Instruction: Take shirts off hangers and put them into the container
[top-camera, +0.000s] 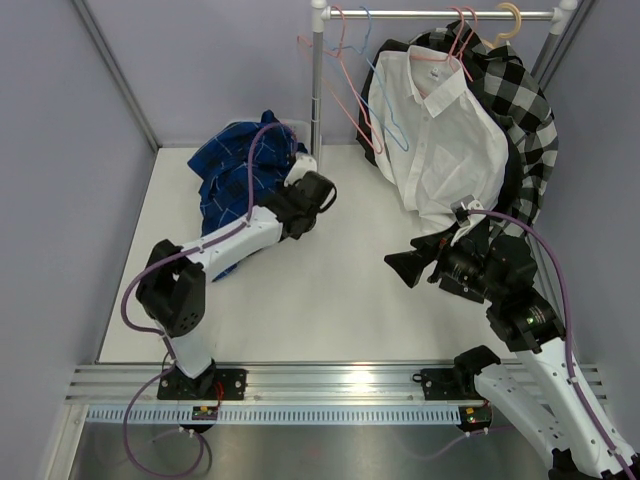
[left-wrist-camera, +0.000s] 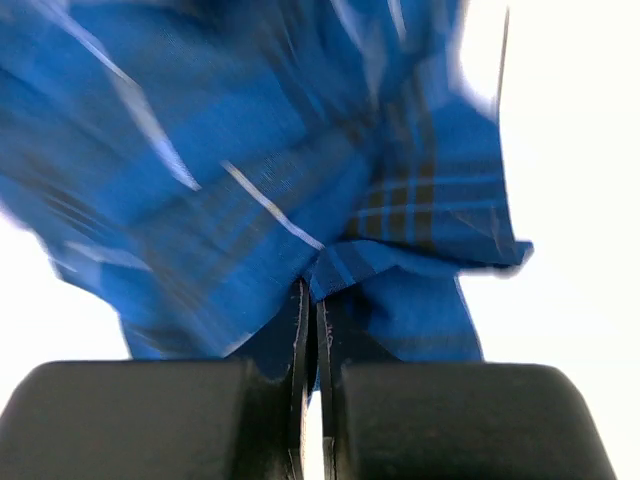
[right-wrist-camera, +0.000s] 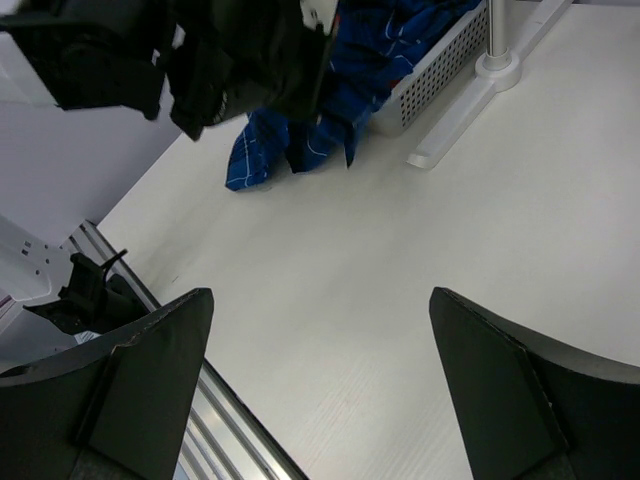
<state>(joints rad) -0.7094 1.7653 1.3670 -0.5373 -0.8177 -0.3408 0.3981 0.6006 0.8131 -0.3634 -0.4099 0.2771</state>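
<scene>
I had the left gripper (left-wrist-camera: 312, 305) pinched shut on a fold of the blue shirt (left-wrist-camera: 300, 180), the cloth bunched right at the fingertips and hanging away from them. The shirt was only partly home. Most of it hung from those fingers and spread outside the container (right-wrist-camera: 440, 70), over the rim onto the table (right-wrist-camera: 450, 250) beneath them. I judged this to be the tidying end of this shirt: the next move called for lifting the pinched fold clear of the rim, carrying it over the basket and letting go. My right gripper (right-wrist-camera: 320, 300) stood wide and held nothing, with bare table between its fingers. The white shirt (top-camera: 440, 130) on its pink hanger (top-camera: 458, 40) hung just behind them, looking like the next one to take.
</scene>
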